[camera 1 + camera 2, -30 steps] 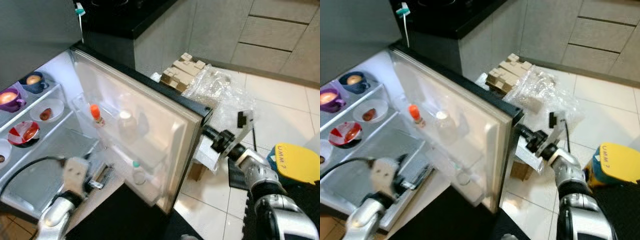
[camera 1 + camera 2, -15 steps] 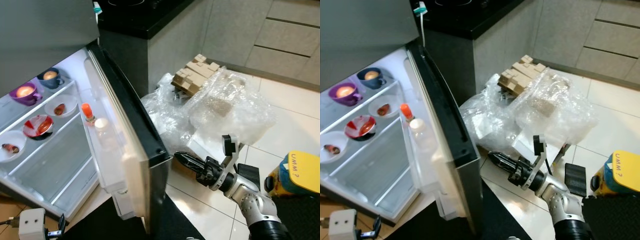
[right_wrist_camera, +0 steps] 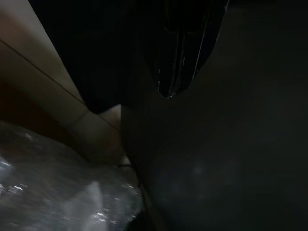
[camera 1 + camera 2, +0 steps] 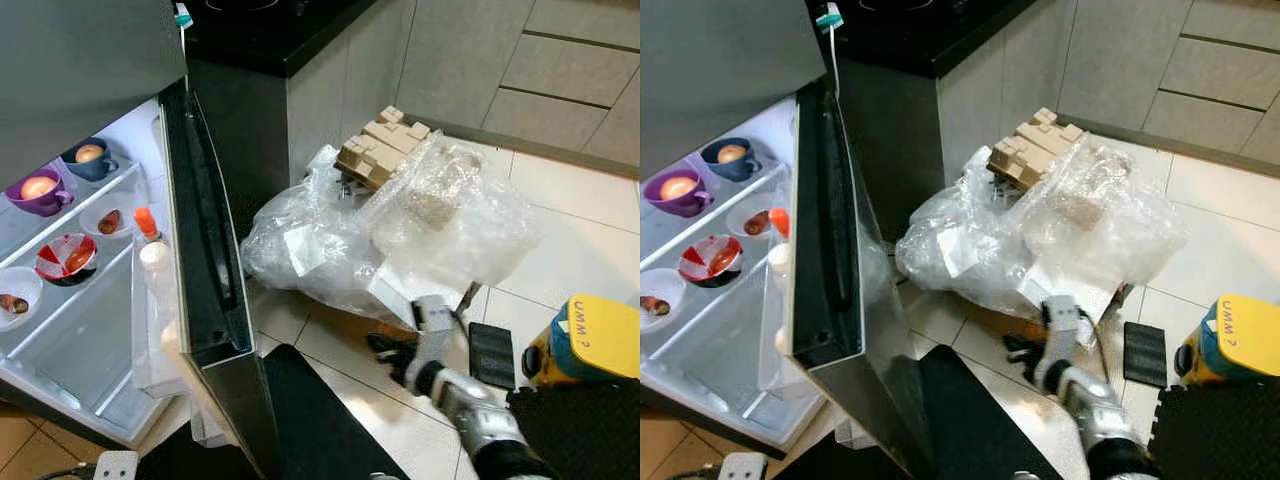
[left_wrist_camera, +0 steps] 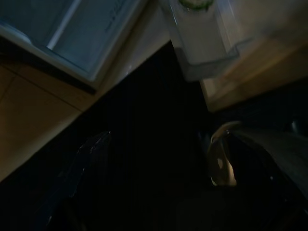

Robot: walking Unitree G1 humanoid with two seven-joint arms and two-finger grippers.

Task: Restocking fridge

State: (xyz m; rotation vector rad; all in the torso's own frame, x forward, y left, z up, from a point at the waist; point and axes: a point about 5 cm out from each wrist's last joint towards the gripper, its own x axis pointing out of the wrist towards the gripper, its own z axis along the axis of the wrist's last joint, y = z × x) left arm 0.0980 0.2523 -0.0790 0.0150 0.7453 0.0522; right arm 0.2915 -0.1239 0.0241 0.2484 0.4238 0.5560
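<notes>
Hanging low over the floor tiles, your right gripper point(image 4: 385, 348) sat just in front of the plastic wrap point(image 4: 400, 225), blurred in both eye views; you could not tell whether its black fingers were parted or closed, and nothing showed in its grasp. The right wrist view was very dark: a black finger point(image 3: 185, 53), pale tile and a patch of crinkled wrap were all that could be made out. Your right arm point(image 4: 470, 415) reached in from the lower right, beside a small black mat point(image 4: 490, 353) and a yellow and blue container point(image 4: 585, 340).

Your left gripper appeared as two dim black fingers point(image 5: 79, 168) in the left wrist view, spread apart and holding nothing, above dark floor near the fridge's bottom edge.

The fridge point(image 4: 70, 60) stood open on your left. Its door point(image 4: 205, 260) swung wide, edge-on to you, with an orange-capped bottle point(image 4: 146, 222) and a white-capped bottle point(image 4: 154, 260) in the door shelf. On the shelves inside sat a purple cup point(image 4: 38, 191), a blue cup point(image 4: 90, 160), a red and white bowl point(image 4: 66, 258) and white dishes point(image 4: 18, 292) with food.

Behind the wrap, a stack of cardboard trays point(image 4: 380, 145) rested against grey cabinets point(image 4: 470, 55).
</notes>
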